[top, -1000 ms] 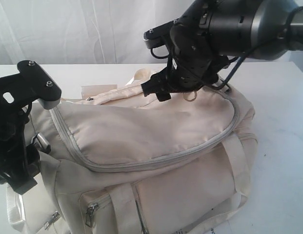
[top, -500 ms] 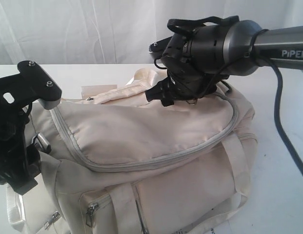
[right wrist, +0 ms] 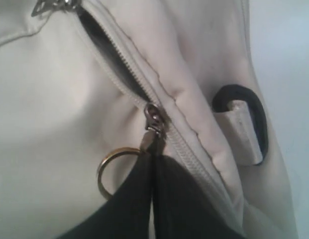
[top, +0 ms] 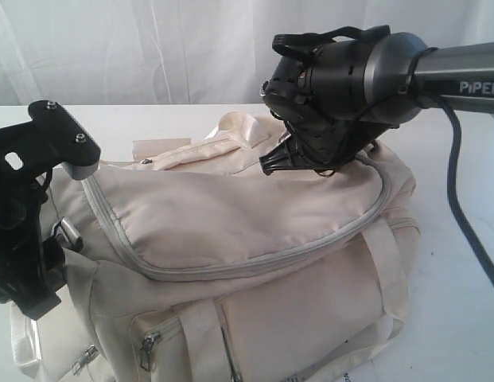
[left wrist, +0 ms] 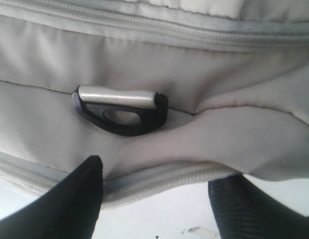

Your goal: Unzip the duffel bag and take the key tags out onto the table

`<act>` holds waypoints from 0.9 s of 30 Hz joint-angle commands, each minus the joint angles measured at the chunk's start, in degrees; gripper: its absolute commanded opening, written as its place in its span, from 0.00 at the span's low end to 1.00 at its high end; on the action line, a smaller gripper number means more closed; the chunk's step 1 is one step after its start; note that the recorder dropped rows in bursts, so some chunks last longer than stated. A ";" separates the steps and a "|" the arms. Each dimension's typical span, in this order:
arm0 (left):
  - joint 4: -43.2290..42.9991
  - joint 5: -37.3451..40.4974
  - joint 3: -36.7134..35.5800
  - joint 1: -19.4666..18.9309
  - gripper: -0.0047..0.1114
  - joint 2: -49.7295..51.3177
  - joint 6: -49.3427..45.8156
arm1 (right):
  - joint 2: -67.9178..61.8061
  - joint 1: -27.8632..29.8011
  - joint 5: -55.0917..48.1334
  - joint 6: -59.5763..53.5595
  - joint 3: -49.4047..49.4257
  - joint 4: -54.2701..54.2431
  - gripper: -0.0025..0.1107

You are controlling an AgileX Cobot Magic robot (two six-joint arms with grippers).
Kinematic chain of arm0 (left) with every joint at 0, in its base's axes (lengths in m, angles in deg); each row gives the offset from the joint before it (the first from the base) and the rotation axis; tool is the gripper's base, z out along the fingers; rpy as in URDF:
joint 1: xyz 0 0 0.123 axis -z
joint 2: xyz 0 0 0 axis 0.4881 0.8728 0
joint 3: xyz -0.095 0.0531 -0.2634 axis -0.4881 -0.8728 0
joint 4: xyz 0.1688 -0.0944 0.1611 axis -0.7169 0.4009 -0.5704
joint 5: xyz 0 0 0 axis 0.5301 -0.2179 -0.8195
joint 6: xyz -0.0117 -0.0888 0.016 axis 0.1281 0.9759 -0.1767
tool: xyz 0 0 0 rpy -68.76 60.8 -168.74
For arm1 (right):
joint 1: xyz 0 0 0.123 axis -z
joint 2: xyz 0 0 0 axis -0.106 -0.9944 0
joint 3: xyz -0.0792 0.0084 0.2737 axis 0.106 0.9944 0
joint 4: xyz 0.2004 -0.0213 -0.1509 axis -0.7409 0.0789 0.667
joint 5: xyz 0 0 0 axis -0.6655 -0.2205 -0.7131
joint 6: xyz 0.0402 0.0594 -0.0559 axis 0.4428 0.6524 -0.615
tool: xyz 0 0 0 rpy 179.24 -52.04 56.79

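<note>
The duffel bag [top: 231, 239] is lying on the table [top: 461, 239]; the key tags are not showing anywhere. Unzipping is in hand: the right gripper [right wrist: 153, 154], at the bag's 1 o'clock, is pinching the zipper pull [right wrist: 154, 122] between closed fingers. The next move is probably letting go of the zipper pull. The left gripper [left wrist: 159, 204], fingers spread, is hovering at the bag's 9 o'clock end. Only the right wrist view is revealing the pinch, a brass ring [right wrist: 112, 169] and a short opened gap; the left wrist view is showing a black clip [left wrist: 122, 109].
</note>
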 commanded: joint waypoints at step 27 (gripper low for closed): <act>2.29 1.30 0.19 -0.06 0.60 -0.46 0.40 | 5.58 0.00 10.79 -9.96 0.12 -13.35 0.44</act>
